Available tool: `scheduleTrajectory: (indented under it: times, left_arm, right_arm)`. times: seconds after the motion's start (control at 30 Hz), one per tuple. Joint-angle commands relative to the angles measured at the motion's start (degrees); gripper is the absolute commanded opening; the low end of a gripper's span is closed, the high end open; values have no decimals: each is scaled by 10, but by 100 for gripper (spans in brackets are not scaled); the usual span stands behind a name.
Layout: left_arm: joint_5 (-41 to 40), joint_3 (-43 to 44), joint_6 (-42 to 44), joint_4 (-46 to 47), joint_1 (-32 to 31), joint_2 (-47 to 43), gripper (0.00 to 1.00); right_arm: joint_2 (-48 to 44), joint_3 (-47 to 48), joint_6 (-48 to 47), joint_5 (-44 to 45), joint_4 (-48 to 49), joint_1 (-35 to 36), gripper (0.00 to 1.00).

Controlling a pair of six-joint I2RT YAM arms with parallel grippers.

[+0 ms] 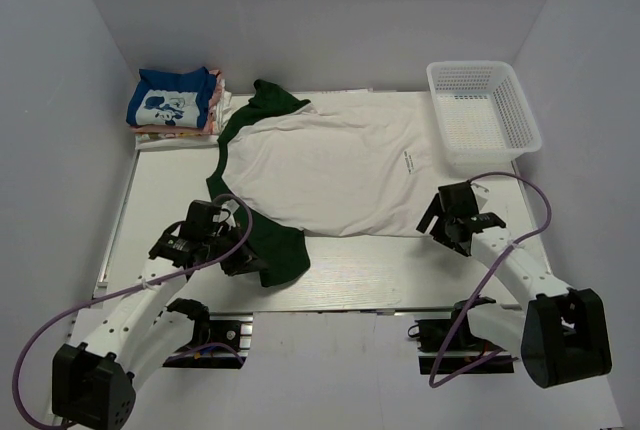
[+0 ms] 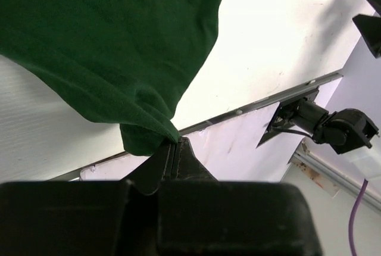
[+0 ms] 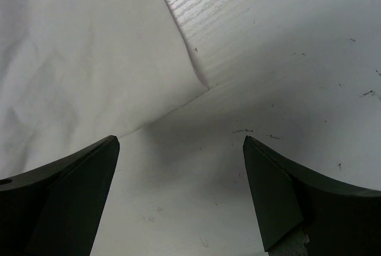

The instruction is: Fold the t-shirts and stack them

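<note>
The left end effector (image 2: 172, 144) was pressed together, pinching a bunched edge of the dark green t-shirt (image 2: 107, 47) by the table's (image 1: 380, 270) front edge. The right end effector (image 3: 180, 143) was spread wide, gripping nothing, over bare table just beside the near right corner of the cream t-shirt (image 3: 77, 59), which lay flat mid-table overlapping the green one. The blue t-shirt (image 1: 170, 102) sat folded atop pinkish ones (image 1: 165, 133) far left; the basket (image 1: 485, 110) was far right.

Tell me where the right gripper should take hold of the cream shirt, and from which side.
Grip the cream shirt at its hem corner, coming in from the table on the robot's right. That corner lies flat, two free edges meeting, just ahead of the open right gripper.
</note>
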Motion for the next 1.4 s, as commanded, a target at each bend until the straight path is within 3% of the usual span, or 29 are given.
scheduleTrajectory:
  times: [0.0, 0.27, 0.37, 0.4, 0.47, 0.53, 0.7, 0.93, 1.2, 1.37]
  left_arm:
    - [19, 10, 16, 3, -2, -9, 0]
    - [31, 26, 21, 22, -2, -19, 0]
    - [31, 39, 26, 42, -2, -32, 0]
    - [31, 48, 26, 51, -2, -32, 0]
    - [31, 57, 33, 58, -2, -32, 0]
    - [31, 70, 38, 77, -2, -32, 0]
    - [31, 93, 33, 152, -2, -25, 0]
    - [-29, 155, 26, 190, 12, 39, 0]
    - [-205, 322, 20, 130, 17, 217, 0]
    - [-247, 405, 26, 141, 24, 295, 0]
  right_arm:
    - [21, -7, 12, 8, 51, -7, 89]
    - [94, -5, 4, -26, 119, -13, 79]
    - [112, 0, -3, -35, 124, -15, 64]
    - [113, -4, -5, -40, 132, -14, 49]
    - [114, -4, -14, -40, 140, -15, 31]
    - [120, 4, -32, -39, 139, -15, 0]
    - [145, 42, -54, -61, 120, -13, 0]
    - [155, 101, -64, -106, 111, -14, 0]
    - [188, 205, -71, -113, 84, -14, 0]
    - [224, 270, -70, -92, 67, -15, 0]
